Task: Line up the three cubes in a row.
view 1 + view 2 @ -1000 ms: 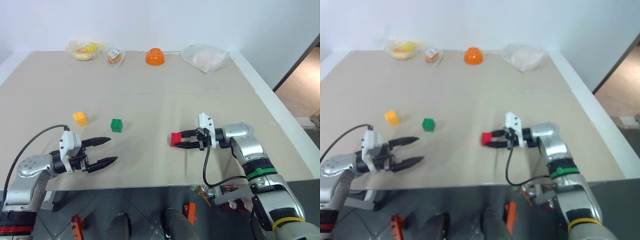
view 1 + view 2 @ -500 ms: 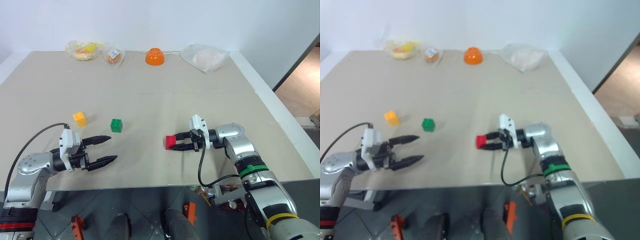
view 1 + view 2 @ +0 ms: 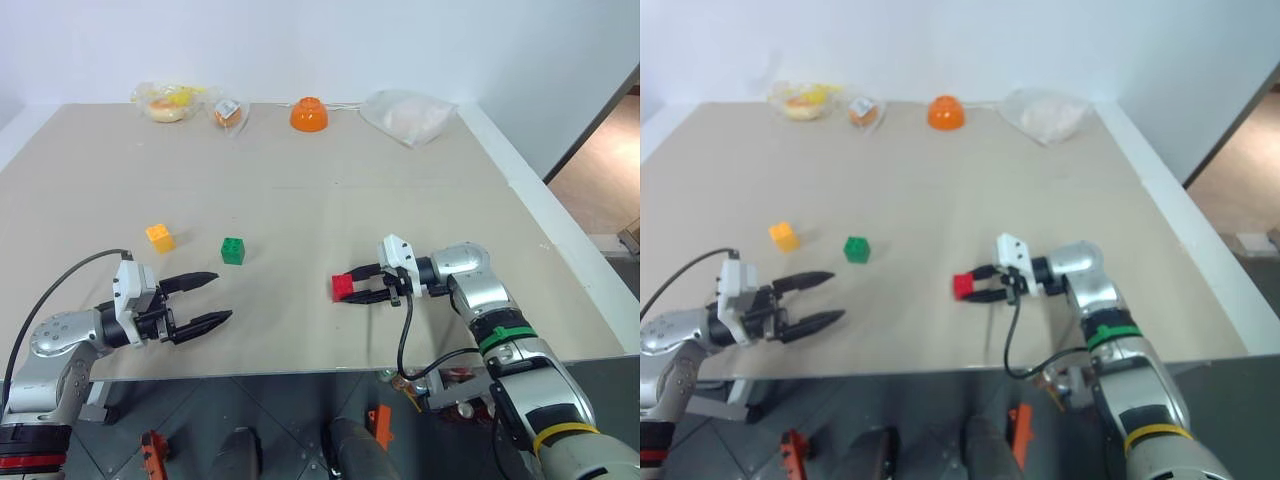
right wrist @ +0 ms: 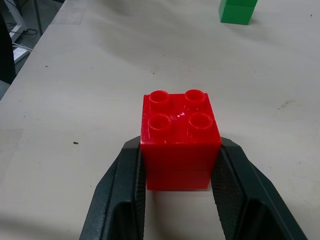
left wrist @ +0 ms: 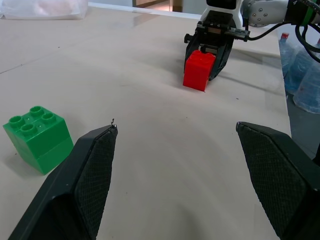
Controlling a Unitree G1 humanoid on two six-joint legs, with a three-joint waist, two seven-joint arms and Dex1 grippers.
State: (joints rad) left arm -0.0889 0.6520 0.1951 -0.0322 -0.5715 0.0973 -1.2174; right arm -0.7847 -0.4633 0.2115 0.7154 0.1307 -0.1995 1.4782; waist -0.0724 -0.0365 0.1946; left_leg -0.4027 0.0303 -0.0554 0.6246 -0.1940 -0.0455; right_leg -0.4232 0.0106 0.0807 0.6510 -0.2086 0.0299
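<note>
Beige table [image 3: 300,200] carried an orange bowl [image 3: 310,113] and bags at its far edge. Right gripper [image 3: 350,286] clamped the red cube [image 3: 342,287]; green cube [image 3: 233,250] and yellow-orange cube [image 3: 159,237] sat apart near the wide-open left gripper [image 3: 212,298]. Right wrist view showed four studs up.

Bright, even light — soft shadows, right eye view slightly blurred.

On the bench [image 3: 400,190] you have three cubes: one [image 3: 159,237] at left centre; another [image 3: 233,250] just right of it; the third [image 3: 343,287] well apart at centre, between the right claw's [image 3: 352,285] fingers; the left claw [image 3: 208,299] sits lower left; a bowl [image 3: 310,113] and bags [image 3: 410,114] line the top edge.
</note>
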